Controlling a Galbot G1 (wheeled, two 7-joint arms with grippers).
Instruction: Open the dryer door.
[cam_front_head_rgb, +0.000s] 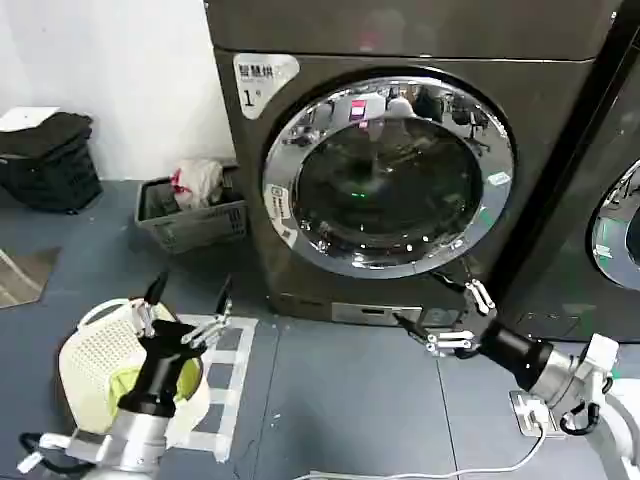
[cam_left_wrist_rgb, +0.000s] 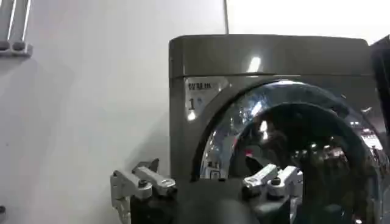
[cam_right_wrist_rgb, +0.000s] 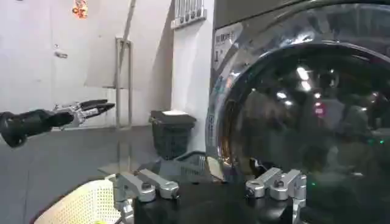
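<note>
The right gripper, fingers spread apart and holding nothing, sits nearer the dryer door, whose closed chrome rim lies just above and ahead of its fingertips; the left gripper, also spread, waits well off to the side

Both arms are black cylinders ending in silver-linked fingers with black tips; the right wrist carries a white collar.
</note>
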